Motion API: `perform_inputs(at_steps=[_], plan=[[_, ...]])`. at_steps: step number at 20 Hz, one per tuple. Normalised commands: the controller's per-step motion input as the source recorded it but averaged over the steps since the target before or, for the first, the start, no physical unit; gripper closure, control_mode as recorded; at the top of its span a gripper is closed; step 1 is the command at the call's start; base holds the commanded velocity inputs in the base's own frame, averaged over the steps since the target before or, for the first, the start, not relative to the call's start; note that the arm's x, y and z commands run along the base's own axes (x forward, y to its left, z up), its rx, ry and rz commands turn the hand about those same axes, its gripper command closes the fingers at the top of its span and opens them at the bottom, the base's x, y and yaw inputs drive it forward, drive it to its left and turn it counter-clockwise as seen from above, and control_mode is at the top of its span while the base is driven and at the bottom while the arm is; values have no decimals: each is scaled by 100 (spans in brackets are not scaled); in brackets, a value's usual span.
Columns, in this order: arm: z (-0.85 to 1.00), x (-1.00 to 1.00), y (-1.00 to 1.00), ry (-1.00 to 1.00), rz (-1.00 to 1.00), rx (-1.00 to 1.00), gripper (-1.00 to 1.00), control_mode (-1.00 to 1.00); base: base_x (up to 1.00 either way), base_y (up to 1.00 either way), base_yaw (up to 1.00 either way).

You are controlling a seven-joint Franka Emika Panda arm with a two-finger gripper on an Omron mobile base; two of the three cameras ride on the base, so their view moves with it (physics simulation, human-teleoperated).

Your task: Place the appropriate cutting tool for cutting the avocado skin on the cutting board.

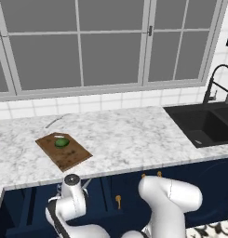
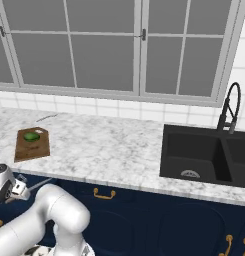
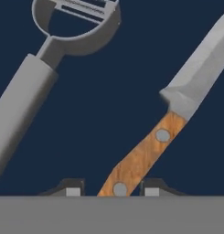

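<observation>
The knife (image 3: 145,153), with a light brown wooden handle and a silver blade, lies on the dark blue floor of a drawer. Its handle end sits between the two fingertips of my gripper (image 3: 112,191). The gripper is open, with a small gap left of the handle. My hand (image 1: 72,182) hangs below the counter's front edge, and a sliver of the blade (image 1: 86,182) pokes out beside it. The dark brown cutting board (image 1: 69,155) lies on the counter above, with the small green avocado (image 1: 62,142) on its far part. From the right, the board (image 2: 31,149) and avocado (image 2: 31,136) sit far left.
An all-metal peeler (image 3: 26,96) lies just left of the knife in the drawer. A thin grey utensil (image 1: 55,121) rests on the marble counter behind the board. The black sink (image 1: 204,123) with its faucet (image 1: 217,83) is at the right. Windows line the back wall.
</observation>
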Motion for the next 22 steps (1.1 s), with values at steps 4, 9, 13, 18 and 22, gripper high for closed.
perform_inputs(at_steps=[4, 9, 13, 18, 22], plan=[[-6, 0, 0, 9, 0, 0, 100, -100, 0, 0, 0], [29, -17, 2, 2, -2, -2, 100, -100, 0, 0, 0], [74, -68, 12, 6, -2, -9, 100, -100, 0, 0, 0], [65, -59, 33, 23, 0, -8, 100, -100, 0, 0, 0], [55, -47, 37, 25, 0, -9, 100, -100, 0, 0, 0]])
